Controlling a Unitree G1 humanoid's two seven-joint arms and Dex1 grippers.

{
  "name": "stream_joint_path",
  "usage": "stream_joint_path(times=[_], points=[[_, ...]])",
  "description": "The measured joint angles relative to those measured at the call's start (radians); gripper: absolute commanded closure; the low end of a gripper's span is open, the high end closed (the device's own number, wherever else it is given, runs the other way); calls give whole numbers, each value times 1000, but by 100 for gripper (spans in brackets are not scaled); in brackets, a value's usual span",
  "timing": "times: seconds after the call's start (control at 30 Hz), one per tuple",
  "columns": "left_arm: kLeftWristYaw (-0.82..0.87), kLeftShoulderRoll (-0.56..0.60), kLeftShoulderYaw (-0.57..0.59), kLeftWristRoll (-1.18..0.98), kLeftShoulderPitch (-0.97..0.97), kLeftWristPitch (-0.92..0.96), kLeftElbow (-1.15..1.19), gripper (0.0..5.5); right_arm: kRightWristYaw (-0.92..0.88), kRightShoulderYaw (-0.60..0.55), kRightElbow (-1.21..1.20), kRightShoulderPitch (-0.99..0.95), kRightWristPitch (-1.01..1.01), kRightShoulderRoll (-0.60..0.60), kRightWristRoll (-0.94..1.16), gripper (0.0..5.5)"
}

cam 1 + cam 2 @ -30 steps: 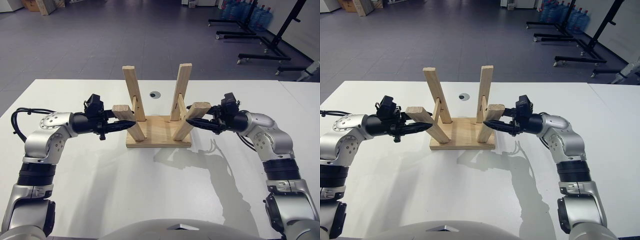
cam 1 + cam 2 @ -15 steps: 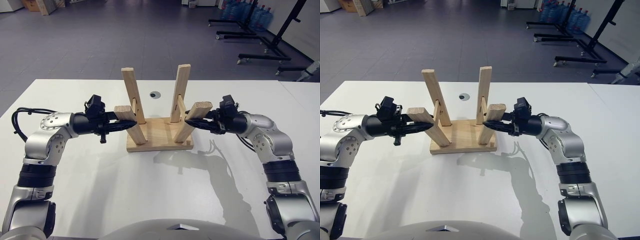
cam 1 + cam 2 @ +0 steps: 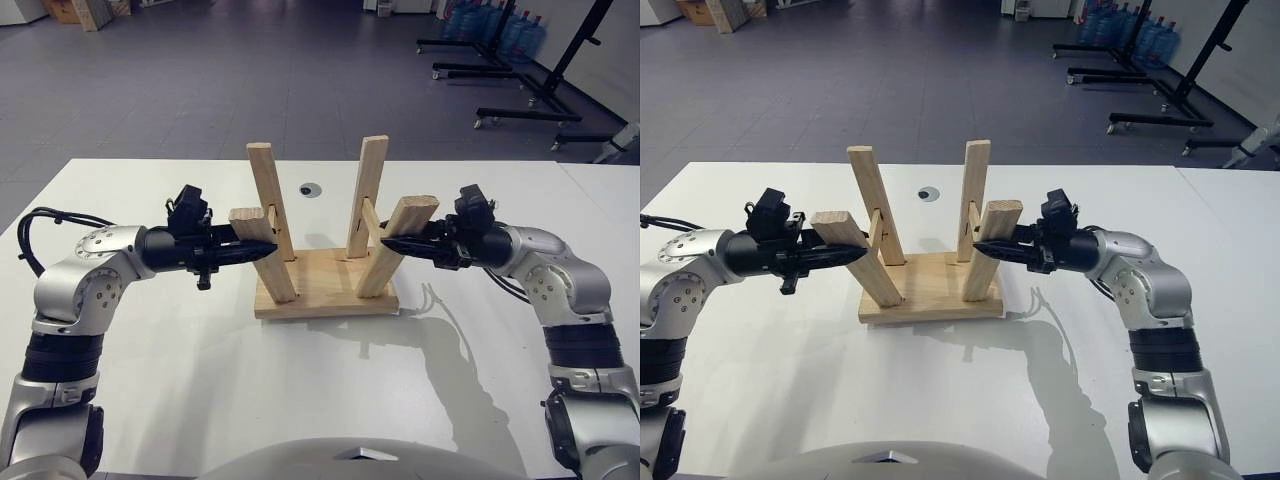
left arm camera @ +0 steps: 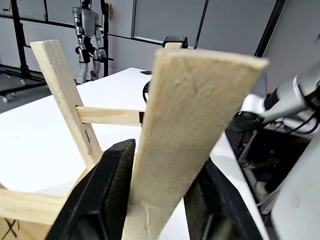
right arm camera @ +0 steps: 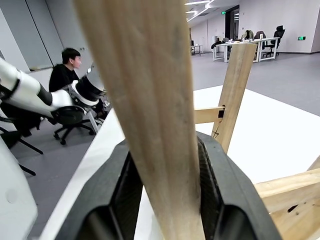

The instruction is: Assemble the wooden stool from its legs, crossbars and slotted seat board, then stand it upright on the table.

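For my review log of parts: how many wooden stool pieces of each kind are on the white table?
Pale wooden legs: 4
Short wooden crossbars: 2 visible
Flat wooden seat board: 1
Total: 7

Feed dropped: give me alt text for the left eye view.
A wooden stool stands upside down, seat board on the white table, legs pointing up. The left hand clamps its near-left leg and the right hand its near-right leg.
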Motion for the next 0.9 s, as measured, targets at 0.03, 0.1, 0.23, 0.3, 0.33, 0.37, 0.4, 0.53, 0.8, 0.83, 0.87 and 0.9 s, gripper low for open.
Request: stream_joint_path(times=[0.03,0.1,0.23,0.3,0.33,0.37,0.4,0.53,0.8,0.83,0.87,0.9], points=[[12,1,7,-20,0,27,-13,415,-13,-7,-13,0,34,-4,19,412],[51,2,27,-85,-2,93,-27,415,-50,-32,-40,-1,129,-11,75,412],[155,-12,71,-209,-36,224,-8,415,-156,-82,-75,-21,332,-28,211,412],[209,-22,91,-268,-61,289,24,415,-206,-104,-76,-42,421,-31,269,412],[234,-27,101,-297,-72,322,38,415,-225,-111,-72,-53,457,-32,291,412],[259,-32,112,-328,-85,358,57,415,-248,-119,-64,-67,501,-34,319,412],[283,-35,119,-361,-91,389,69,415,-262,-121,-49,-82,535,-36,338,412],[376,-43,131,-477,-143,538,147,415,-298,-119,41,-157,661,-44,379,412],[581,-88,164,-612,-194,681,314,415,-363,-111,195,-233,793,-26,389,412],[599,-94,164,-612,-197,689,335,415,-372,-111,204,-233,804,-21,385,412],[614,-97,163,-607,-197,694,345,415,-382,-112,217,-233,812,-15,384,412],[628,-100,161,-595,-197,699,356,415,-393,-112,231,-232,813,-3,379,412]])
